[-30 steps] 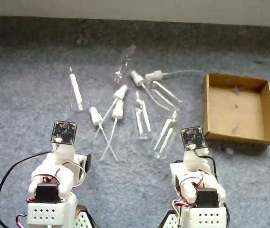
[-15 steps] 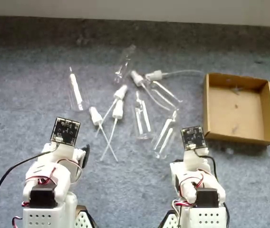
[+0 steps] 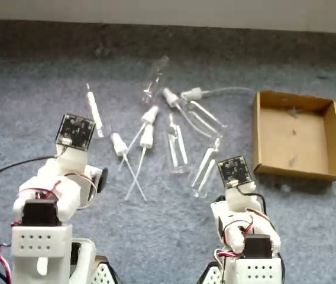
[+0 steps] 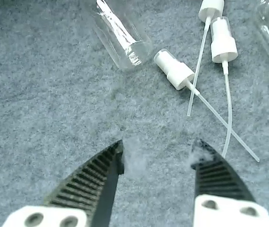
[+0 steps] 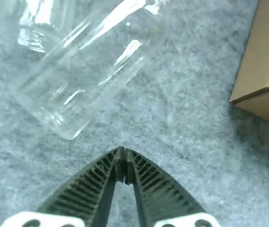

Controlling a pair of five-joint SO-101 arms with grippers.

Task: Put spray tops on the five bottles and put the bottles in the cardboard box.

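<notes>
Several clear bottles lie on the grey carpet, among them one at the left (image 3: 94, 112), one in the middle (image 3: 177, 148) and one beside it (image 3: 206, 167). White spray tops with long tubes lie loose between them (image 3: 119, 144) (image 3: 147, 136). The cardboard box (image 3: 328, 139) stands at the right. My left gripper (image 4: 159, 149) hangs open above bare carpet, short of a spray top (image 4: 174, 71) and a bottle's base (image 4: 125, 40). My right gripper (image 5: 123, 164) is shut and holds nothing, just short of a bottle's base (image 5: 89, 73); the box corner (image 5: 264, 71) is off to one side.
Two more spray tops (image 3: 169, 97) (image 3: 191, 93) and a bottle (image 3: 154, 80) lie farther back. A dark strip of floor (image 3: 168, 38) runs along the far edge. Open carpet (image 3: 168, 225) lies between the two arms.
The left arm has risen and swung out toward the bottles, its camera board now farther from its base. The right arm's wrist shifted slightly to the left.
</notes>
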